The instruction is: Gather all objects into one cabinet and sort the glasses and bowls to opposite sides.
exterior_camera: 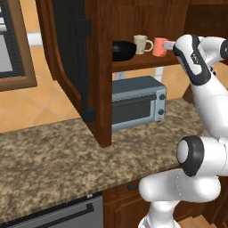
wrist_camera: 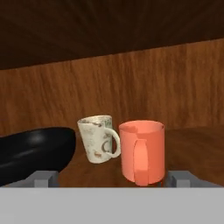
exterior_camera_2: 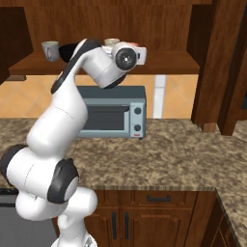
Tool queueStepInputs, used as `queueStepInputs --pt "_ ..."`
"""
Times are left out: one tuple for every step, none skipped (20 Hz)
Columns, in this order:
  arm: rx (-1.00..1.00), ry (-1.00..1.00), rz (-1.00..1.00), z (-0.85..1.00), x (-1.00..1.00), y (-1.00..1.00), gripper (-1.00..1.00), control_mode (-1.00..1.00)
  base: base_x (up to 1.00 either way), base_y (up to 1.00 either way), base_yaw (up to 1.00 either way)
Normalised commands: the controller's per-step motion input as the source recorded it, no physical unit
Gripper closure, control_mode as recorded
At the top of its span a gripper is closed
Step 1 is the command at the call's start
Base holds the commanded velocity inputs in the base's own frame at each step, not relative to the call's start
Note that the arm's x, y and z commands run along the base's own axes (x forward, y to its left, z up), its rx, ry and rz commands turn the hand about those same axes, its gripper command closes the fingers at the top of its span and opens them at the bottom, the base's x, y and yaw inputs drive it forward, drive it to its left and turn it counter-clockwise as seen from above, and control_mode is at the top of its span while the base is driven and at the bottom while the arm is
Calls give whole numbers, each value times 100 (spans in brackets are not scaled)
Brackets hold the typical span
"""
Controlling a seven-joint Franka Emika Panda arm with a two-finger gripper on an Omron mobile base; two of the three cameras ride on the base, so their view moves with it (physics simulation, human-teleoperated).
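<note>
A home kitchen: a speckled brown granite counter [exterior_camera: 53, 151] carries a grey toaster oven [exterior_camera: 138, 101], with reddish-brown wooden drawer cabinets [exterior_camera_2: 154, 219] below the counter and an open wooden wall cabinet [exterior_camera: 95, 67] holding tableware above it.

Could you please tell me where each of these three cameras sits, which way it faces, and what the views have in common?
Left base view: behind the arm's left, facing the open cabinet; the arm rises at right.
Right base view: behind the arm's right, facing the toaster oven and shelf; the arm rises at left.
Hand view: on the hand, facing along the open gripper into the shelf, at the orange-red cup.
Shared: cream mug, black bowl and orange-red cup appear in the left base and hand views.
</note>
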Motion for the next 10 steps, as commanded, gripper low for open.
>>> queueStepInputs --pt "-16 -6 15 22 -92 64 -100 -100 0 0 0" --pt "-19 -5 18 29 -84 81 -100 -100 0 0 0" --pt "-21 -5 20 30 -74 91 -100 -100 0 0 0" --pt "-22 -5 21 33 -64 100 -100 -100 0 0 0" --pt "-21 -4 21 34 -61 100 -100 -100 0 0 0" --pt "-21 -4 22 27 -57 100 -100 -100 0 0 0" --pt "-21 -4 22 26 -56 100 -100 -100 0 0 0" --pt "-19 -4 21 20 -49 100 -100 -100 0 0 0" --pt "-14 -2 19 14 -38 100 -100 -100 0 0 0" --pt "-10 -1 18 2 -28 100 -100 -100 0 0 0"
